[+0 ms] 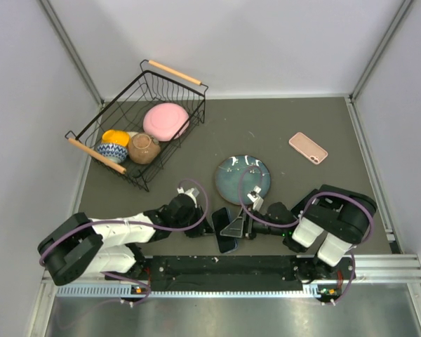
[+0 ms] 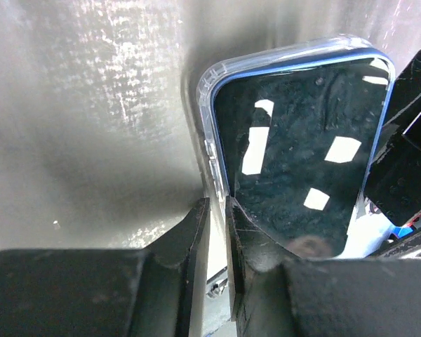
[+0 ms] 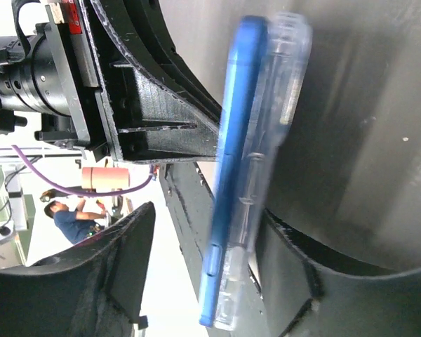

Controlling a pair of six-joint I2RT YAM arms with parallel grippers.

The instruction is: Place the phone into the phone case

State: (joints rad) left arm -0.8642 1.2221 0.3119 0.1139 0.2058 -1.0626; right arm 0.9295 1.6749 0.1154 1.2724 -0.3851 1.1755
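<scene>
While the left claw (image 2: 216, 226) sits nearly closed, its narrow gap pinching the side rim of the clear phone case (image 2: 208, 98), the blue phone (image 2: 302, 154) lies screen-up in that case at the near edge of the table (image 1: 281, 126), between the two arms. Across in the right wrist view, the seating isn't finished: the phone's blue edge stands proud of the clear shell along this side. The right claw (image 3: 209, 232) straddles both with its jaws well apart. One finger is against the case and the other is clear of the phone, so it grips nothing. This looks like the press-in step. Next, I'd judge, that raised edge needs a square push down while the left claw holds the case firm, or a corner may pop out.
</scene>
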